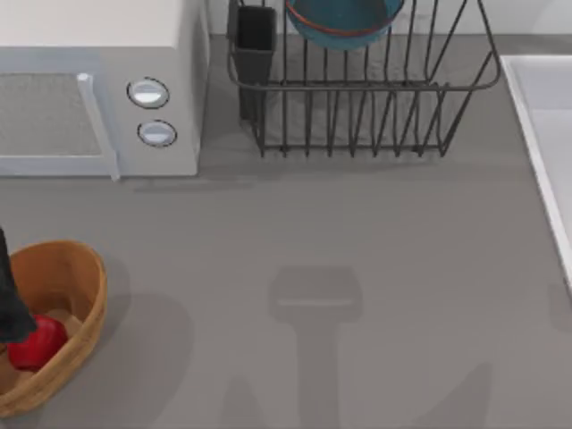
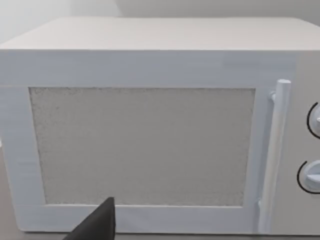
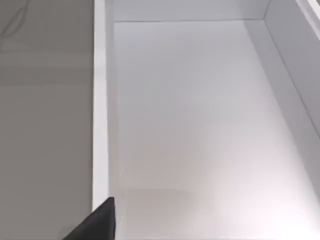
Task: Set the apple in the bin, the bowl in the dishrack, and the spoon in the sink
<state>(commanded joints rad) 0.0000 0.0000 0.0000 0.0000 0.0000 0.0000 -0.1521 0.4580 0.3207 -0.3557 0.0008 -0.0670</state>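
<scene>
The dishrack [image 1: 357,98] serves as the landmark, standing at the far edge of the grey table [image 1: 357,268]. Inside it sits the bowl [image 1: 344,22], blue with a reddish-brown rim, leaning among the upright wires, and the black utensil cup [image 1: 255,45] hangs at the rack's left corner. Just left of the rack is a white microwave [image 1: 98,89] with two round knobs; the left wrist view faces its door and handle [image 2: 272,155] straight on.

Right of the rack lies the sink [image 1: 545,134] — its pale raised rim runs down the table's right edge. The right wrist view looks down into the white basin [image 3: 200,125], and no spoon can be seen in the part on view.

Well away from the rack, at the near left of the table, stands the bin [image 1: 63,304], and the apple [image 1: 36,344] rests inside it. The left arm [image 1: 11,308] (a dark shape at the picture's edge) hangs just over the apple — whether its fingers are parted or closed cannot be told. In each wrist view one dark fingertip [image 2: 100,222] [image 3: 100,222] pokes in, telling nothing of the right pincer's grip either.
</scene>
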